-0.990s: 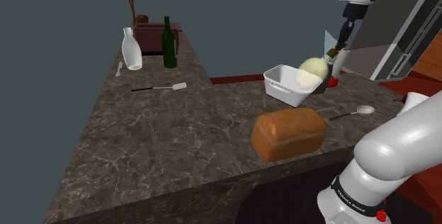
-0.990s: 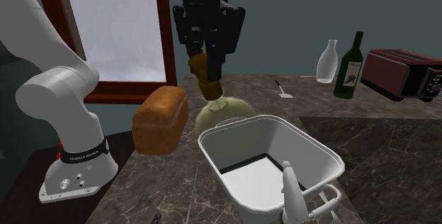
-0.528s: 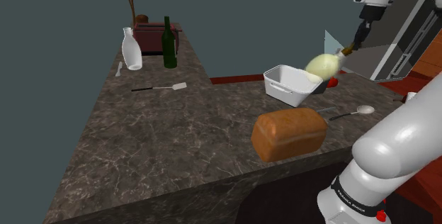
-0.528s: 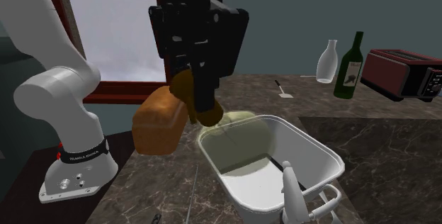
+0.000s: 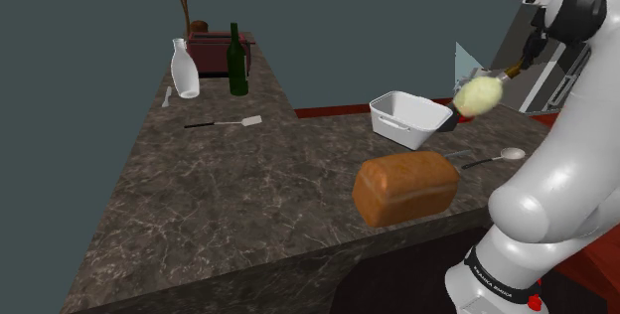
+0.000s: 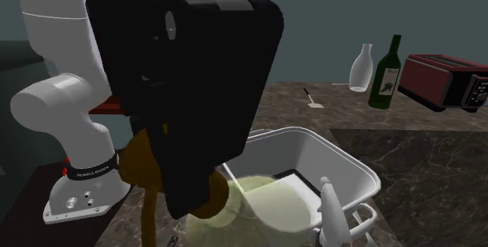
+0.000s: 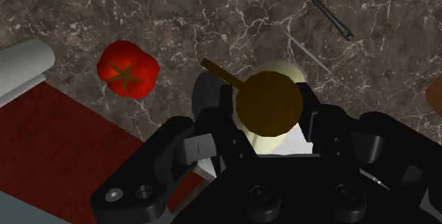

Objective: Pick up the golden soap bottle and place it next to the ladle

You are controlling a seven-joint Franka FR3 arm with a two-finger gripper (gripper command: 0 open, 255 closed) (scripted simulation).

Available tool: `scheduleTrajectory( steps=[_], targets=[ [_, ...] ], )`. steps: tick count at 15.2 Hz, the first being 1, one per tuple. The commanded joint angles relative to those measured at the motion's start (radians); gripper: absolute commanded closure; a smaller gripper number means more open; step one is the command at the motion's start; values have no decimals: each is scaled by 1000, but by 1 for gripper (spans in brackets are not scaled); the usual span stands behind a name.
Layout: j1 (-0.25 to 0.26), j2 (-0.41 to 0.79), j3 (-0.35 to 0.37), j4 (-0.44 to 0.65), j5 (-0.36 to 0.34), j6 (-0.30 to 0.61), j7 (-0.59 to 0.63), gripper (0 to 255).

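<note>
We are seeing the bread loaf (image 5: 405, 186) sitting near the surface's (image 5: 229, 193) front edge, with the ladle (image 5: 494, 158) lying just behind it. Beyond the white tub (image 5: 407, 118), our tool (image 7: 273, 120) is pinching the pale yellow soap bottle (image 5: 479, 94) by its brown neck, tilted in the air near the surface's edge. Bare surface is stretching wide toward the shoulder view's left.

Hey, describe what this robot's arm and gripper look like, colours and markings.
The arm is glossy white, built of rounded segments with dark joints. A black band with white lettering rings its base. The gripper is all black and boxy, with two black jaws.
</note>
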Motion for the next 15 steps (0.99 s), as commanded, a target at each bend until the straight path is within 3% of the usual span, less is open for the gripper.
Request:
scheduleTrajectory(
  steps=[1, 5, 15],
  targets=[
    [-60, 85, -16, 81, 63, -23, -68, 255],
    [-221, 253, -13, 281, 182, -97, -172, 255],
    [-159, 207, -16, 79, 149, 64, -168, 255]
  ],
)
